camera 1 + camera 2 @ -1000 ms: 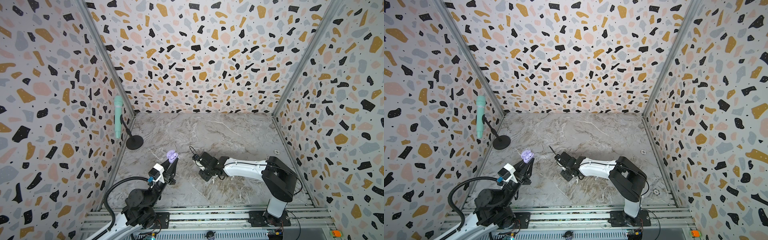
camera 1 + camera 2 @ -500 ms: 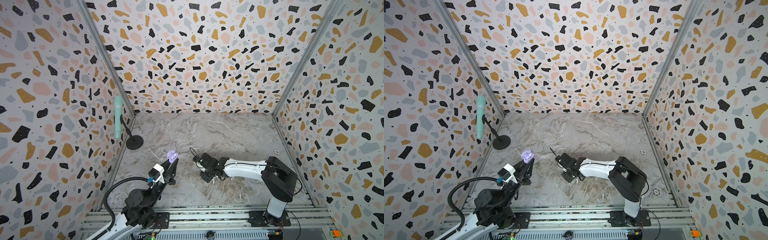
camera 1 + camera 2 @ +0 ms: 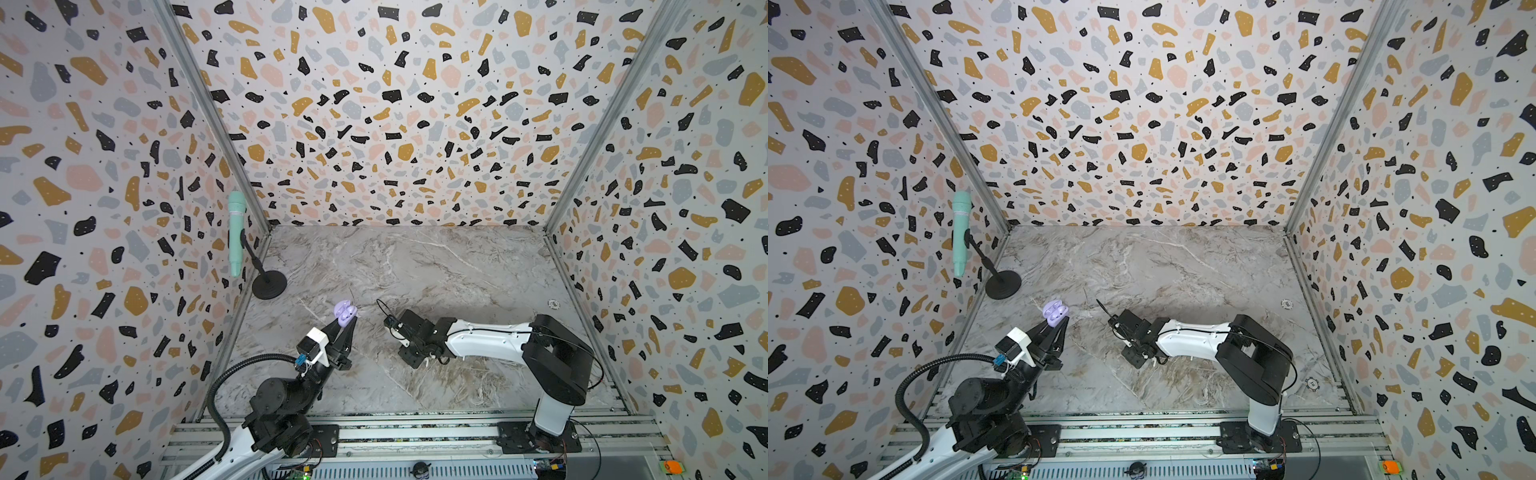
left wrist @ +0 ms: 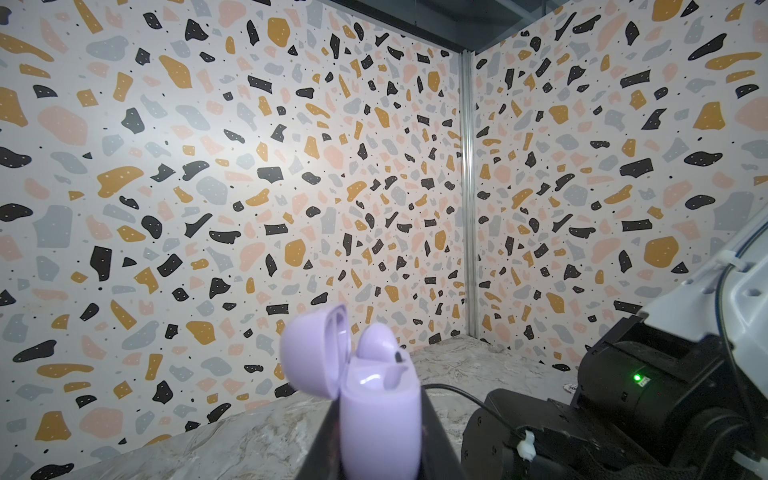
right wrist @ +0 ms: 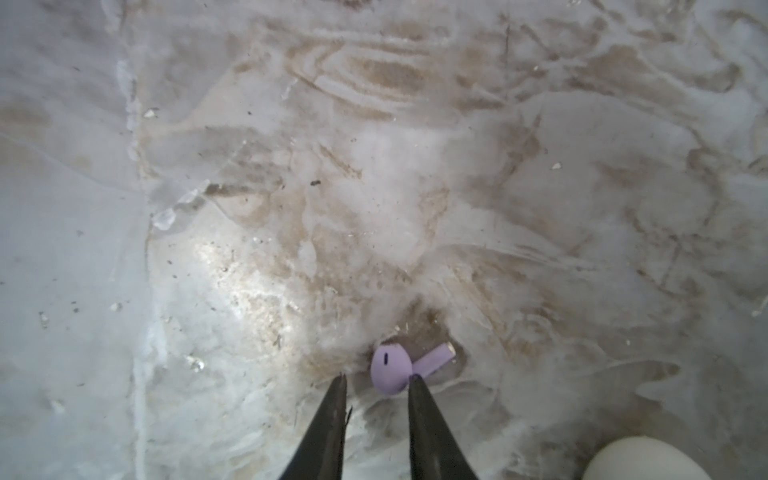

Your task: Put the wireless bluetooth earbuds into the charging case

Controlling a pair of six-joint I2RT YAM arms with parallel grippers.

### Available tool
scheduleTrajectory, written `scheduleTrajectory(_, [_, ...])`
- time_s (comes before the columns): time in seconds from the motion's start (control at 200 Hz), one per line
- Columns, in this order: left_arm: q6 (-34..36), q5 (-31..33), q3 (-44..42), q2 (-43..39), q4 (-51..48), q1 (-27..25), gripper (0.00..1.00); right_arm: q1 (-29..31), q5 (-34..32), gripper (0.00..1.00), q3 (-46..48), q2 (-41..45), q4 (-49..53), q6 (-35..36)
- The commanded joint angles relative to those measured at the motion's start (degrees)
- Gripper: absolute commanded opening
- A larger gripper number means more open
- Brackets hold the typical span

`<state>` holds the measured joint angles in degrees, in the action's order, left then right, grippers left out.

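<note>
top views: left gripper (image 3: 345,323) clamped on the lavender charging case (image 3: 1055,312), lid open, raised over the desk (image 3: 457,266) near its left edge. Right arm (image 3: 478,340) reaches low toward the desk middle; its jaws are hidden here.
left wrist: case upright between the fingers (image 4: 436,449), lid tipped back, one seated earbud (image 4: 376,338) in it.
right wrist: right gripper (image 5: 378,380) jaws slightly apart, gripping nothing. Loose lavender earbud (image 5: 388,370) lies flat on the desk at the tips; one tip touches it at the stem joint, the other is clear.
frame corner: white rounded object (image 5: 644,459), cut off.
</note>
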<state>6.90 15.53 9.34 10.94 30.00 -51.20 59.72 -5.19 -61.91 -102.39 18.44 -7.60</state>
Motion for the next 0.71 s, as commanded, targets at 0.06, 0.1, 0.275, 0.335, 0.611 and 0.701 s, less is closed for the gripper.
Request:
scheduleTrajectory(0.06, [0.9, -0.3, -0.6, 0.0, 2.2, -0.4, 0.0, 0.4, -1.3, 0.27, -0.1, -0.6, 0.8, 0.4])
scheduleTrajectory(0.1, [0.9, -0.3, -0.5, 0.1, 2.2, -0.4, 0.0, 0.6, -1.4, 0.26, -0.2, -0.8, 0.8, 0.4])
scheduleTrajectory(0.275, [0.9, -0.3, -0.6, 0.2, 2.0, -0.3, 0.0, 1.5, -2.0, 0.25, -0.1, -1.1, 0.6, 0.7])
scheduleTrajectory(0.335, [1.0, -0.3, -0.5, 0.2, 2.0, -0.3, 0.0, 1.7, -2.5, 0.25, -0.2, -1.3, 0.8, 0.7])
scheduleTrajectory(0.611, [1.1, -0.4, -0.5, 0.2, 1.6, -0.4, 0.0, 2.0, -3.2, 0.22, -0.3, -2.0, 1.1, 0.6])
scheduleTrajectory(0.701, [1.1, -0.4, -0.5, 0.0, 1.7, -0.4, 0.0, 2.0, -3.7, 0.2, -0.5, -2.6, 1.5, 0.6])
